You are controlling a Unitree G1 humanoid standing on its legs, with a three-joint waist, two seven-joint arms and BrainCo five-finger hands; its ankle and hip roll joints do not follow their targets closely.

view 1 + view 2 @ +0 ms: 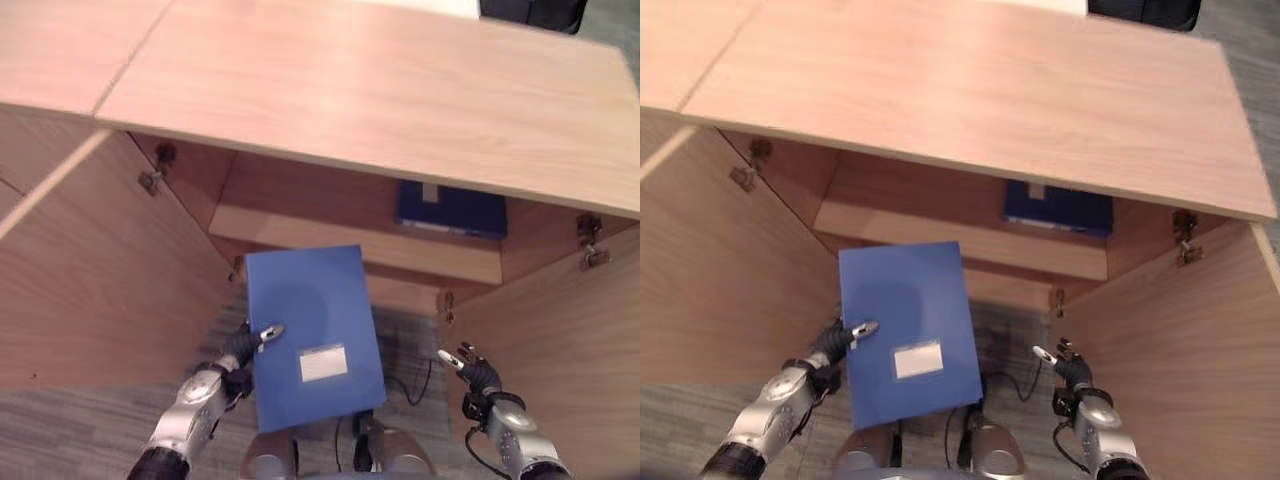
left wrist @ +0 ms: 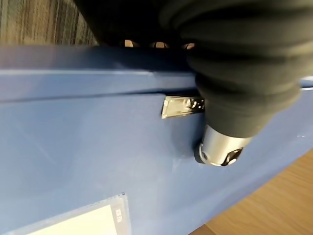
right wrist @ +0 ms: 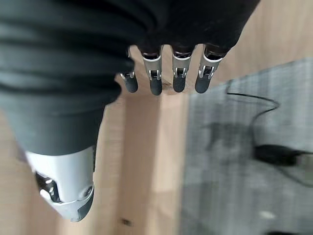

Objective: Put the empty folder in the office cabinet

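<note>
Folder hiding left robot hand fingers

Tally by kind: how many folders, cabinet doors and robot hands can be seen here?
Blue folders: 2, one pinched in the left hand, one lying on the cabinet shelf
Open cabinet doors: 2, left and right
Hands: 2, the right hand holding nothing
Total: 6

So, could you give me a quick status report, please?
Left hand gripping blue folder. Right hand open, empty. Cabinet doors open; dark blue folder already inside.
</note>
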